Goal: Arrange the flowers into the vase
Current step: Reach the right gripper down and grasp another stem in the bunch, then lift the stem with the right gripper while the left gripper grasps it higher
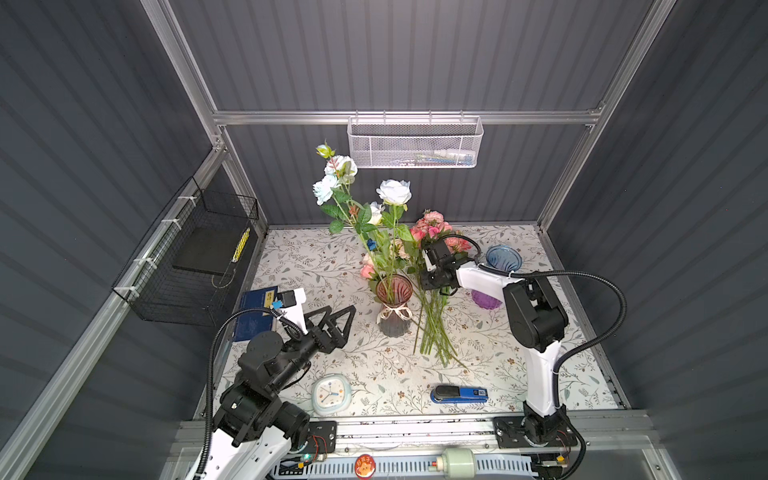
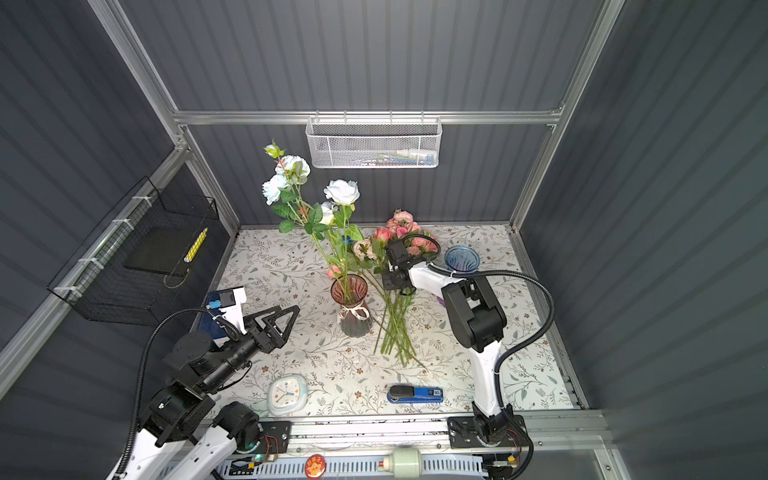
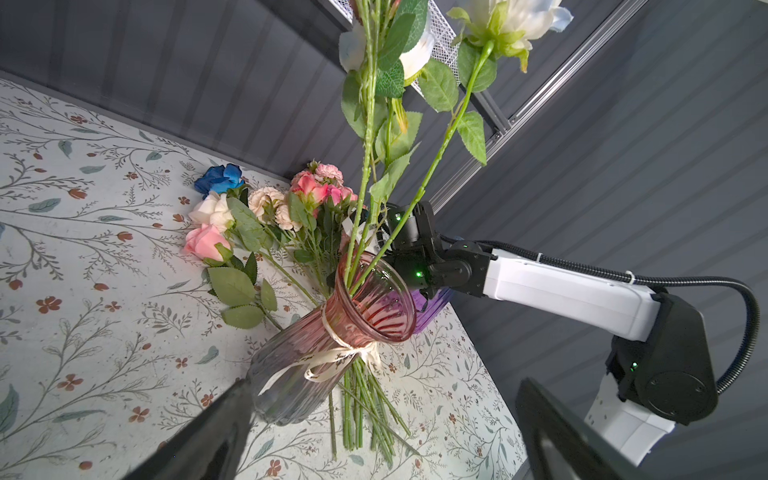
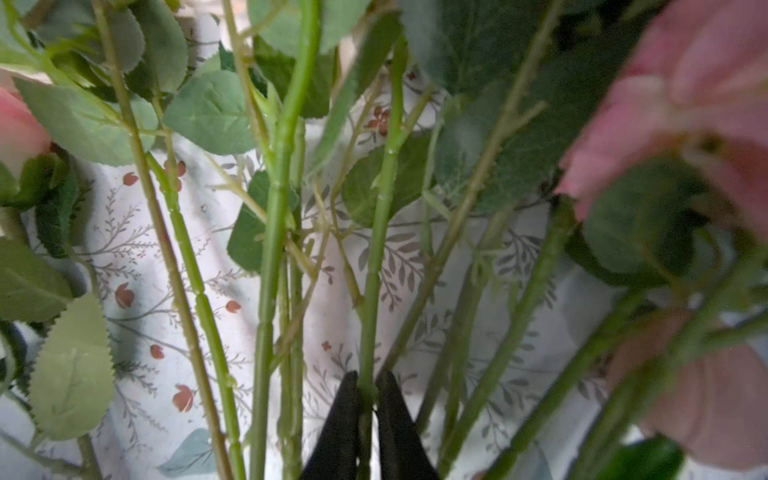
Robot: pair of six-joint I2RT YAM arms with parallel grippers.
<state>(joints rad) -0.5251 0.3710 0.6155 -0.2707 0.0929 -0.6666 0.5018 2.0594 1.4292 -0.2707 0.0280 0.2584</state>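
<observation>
A ribbed pink-grey glass vase (image 1: 394,305) (image 2: 351,307) (image 3: 332,332) with a cream ribbon stands mid-table, holding tall white and pale blue roses (image 1: 393,192). More flowers (image 1: 434,328) lie bunched on the table just right of it, pink blooms (image 1: 432,228) toward the back. My right gripper (image 4: 368,384) reaches down into this bunch and is shut on one green stem (image 4: 380,232); in both top views its body hides its fingers. My left gripper (image 1: 340,309) (image 3: 384,386) hovers wide open left of the vase, holding nothing.
A blue glass bowl (image 1: 503,257) and a purple one (image 1: 484,300) sit behind the right arm. A clock (image 1: 331,392) and a blue stapler (image 1: 458,395) lie near the front edge, with a blue book (image 1: 253,316) at the left. Wire baskets hang on the walls.
</observation>
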